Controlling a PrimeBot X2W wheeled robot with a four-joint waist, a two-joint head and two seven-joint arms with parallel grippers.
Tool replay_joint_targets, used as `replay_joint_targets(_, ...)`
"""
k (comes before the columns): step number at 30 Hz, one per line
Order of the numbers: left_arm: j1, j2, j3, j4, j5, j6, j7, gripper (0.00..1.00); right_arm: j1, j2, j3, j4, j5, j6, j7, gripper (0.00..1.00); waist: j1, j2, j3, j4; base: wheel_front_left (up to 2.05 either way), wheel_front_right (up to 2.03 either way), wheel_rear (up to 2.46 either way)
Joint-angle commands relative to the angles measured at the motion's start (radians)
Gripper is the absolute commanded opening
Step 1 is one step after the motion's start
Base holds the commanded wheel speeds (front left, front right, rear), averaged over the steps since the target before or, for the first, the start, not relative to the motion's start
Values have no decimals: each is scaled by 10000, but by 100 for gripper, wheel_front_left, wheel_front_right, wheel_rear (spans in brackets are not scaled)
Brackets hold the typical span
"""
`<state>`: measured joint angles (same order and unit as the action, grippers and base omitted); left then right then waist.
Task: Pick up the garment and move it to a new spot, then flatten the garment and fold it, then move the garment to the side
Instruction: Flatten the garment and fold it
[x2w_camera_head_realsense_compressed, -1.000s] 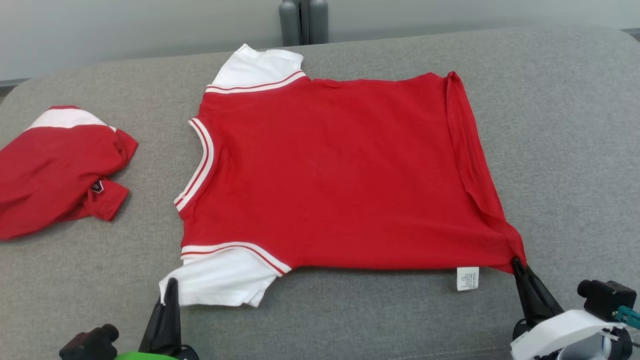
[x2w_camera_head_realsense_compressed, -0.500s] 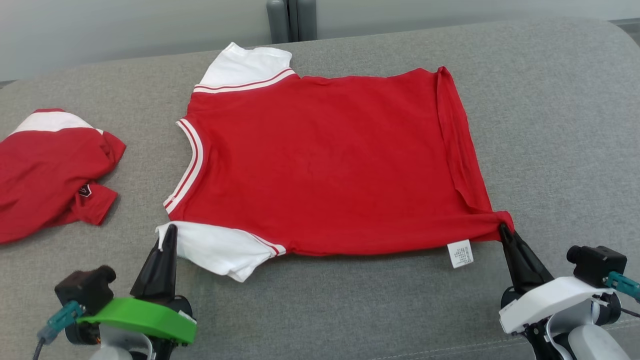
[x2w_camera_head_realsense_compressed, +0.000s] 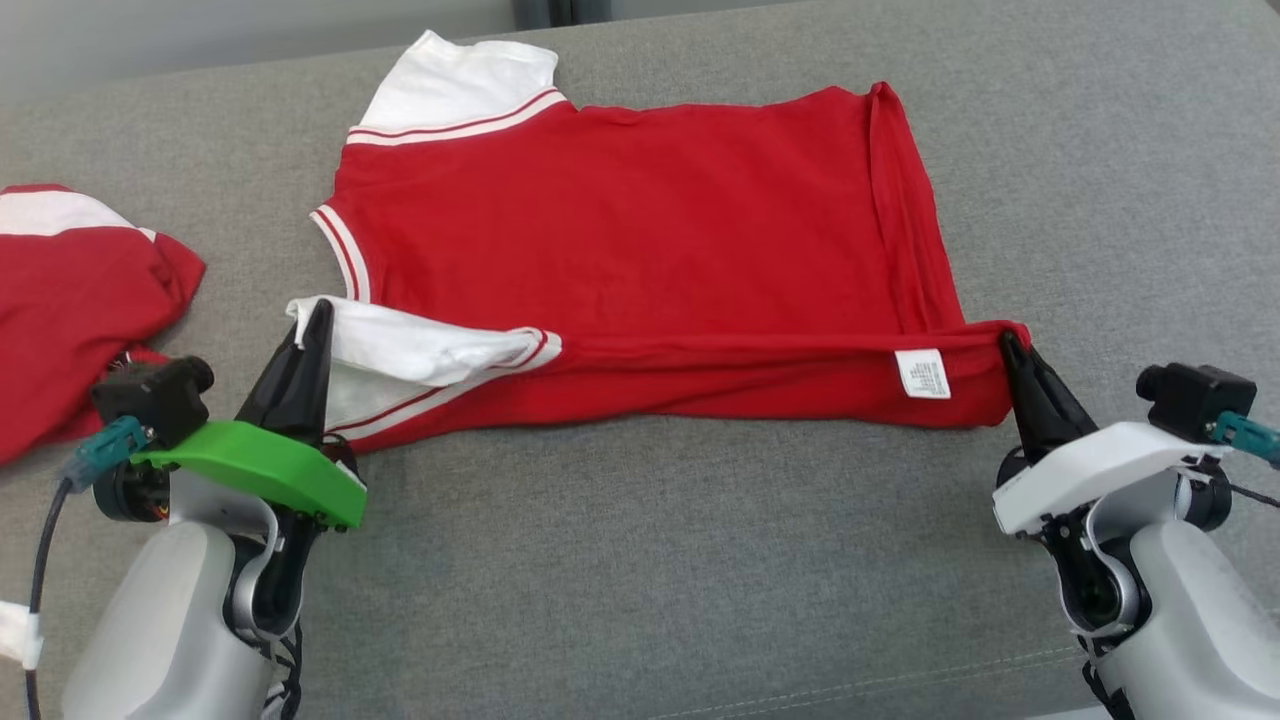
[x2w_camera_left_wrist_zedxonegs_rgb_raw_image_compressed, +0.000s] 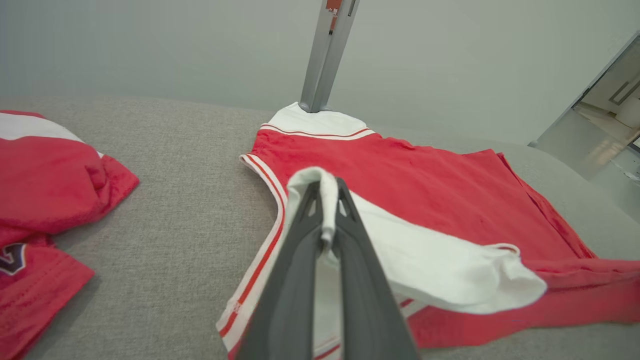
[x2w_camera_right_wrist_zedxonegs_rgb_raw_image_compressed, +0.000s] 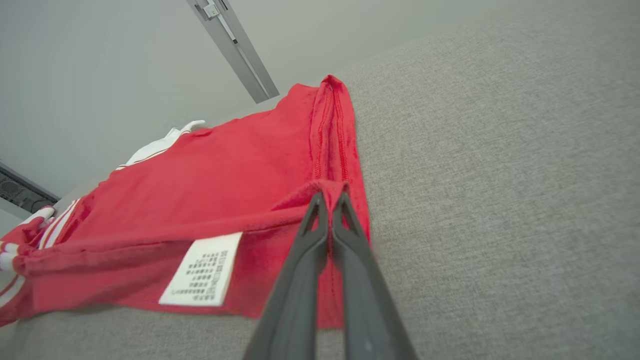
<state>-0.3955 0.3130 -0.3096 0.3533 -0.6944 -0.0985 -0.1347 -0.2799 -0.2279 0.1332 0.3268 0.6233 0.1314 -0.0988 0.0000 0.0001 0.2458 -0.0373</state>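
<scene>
Crumpled red-and-white shirt (x2w_camera_head_realsense_compressed: 70, 300) lies heaped at nine o'clock on a grey woven couch (x2w_camera_head_realsense_compressed: 640, 560), a dark emblem (x2w_camera_left_wrist_zedxonegs_rgb_raw_image_compressed: 11, 256) visible on one sleeve. At twelve o'clock, a grey metal post (x2w_camera_left_wrist_zedxonegs_rgb_raw_image_compressed: 327, 55) rises from behind the couch's far edge against a plain pale wall (x2w_camera_left_wrist_zedxonegs_rgb_raw_image_compressed: 150, 45).

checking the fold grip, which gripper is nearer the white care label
Right. The right gripper pinches the garment beside the care label; the left gripper grips the sleeve at the opposite end.
</scene>
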Motion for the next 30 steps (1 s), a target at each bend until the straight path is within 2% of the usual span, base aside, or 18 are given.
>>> replay_joint_targets(1, -347, 25, -58, 336, 4, -78, -35, 0, -267, 54, 13, 242, 61, -14, -99, 0, 0, -1, 213, -89, 0, 0, 0)
replay_joint_targets(6, -1224, -77, -328, 1648, 120, -227, -390, 0, -1043, 156, 252, 1140, 84, -14, -375, 0, 0, -1, 327, -111, 0, 0, 0)
replay_joint_targets(7, -1320, -131, -340, 1811, 83, -236, -516, 13, -1120, 155, 301, 1260, 105, -14, -450, 47, 0, -1, 326, -104, 0, 0, 0)
replay_joint_targets(8, -1412, -148, -388, 1991, 106, -256, -647, 74, -1185, 113, 376, 1386, 67, -14, -566, 100, 0, -1, 315, -92, 0, 0, 0)
replay_joint_targets(9, -1491, -161, -416, 2103, 150, -262, -772, 100, -1229, 58, 447, 1477, -22, -14, -663, 100, 0, -1, 309, -79, 0, 0, 0)
replay_joint_targets(16, -1488, -284, -591, 2750, 69, -320, -1209, 100, -972, -167, 757, 1827, -287, -14, -1324, 100, 0, -1, 173, 68, 0, 0, 0)
replay_joint_targets(24, -464, -266, -573, 2843, -157, -331, -1318, 100, -390, -226, 829, 1996, -305, -14, -1492, 100, 0, -1, 149, 155, 0, 0, 0)
replay_joint_targets(30, -280, -305, -878, 3334, -54, -333, -1216, 100, -585, -132, 963, 2364, -492, -14, -1518, 100, 0, -1, 246, 177, 0, 0, 0)
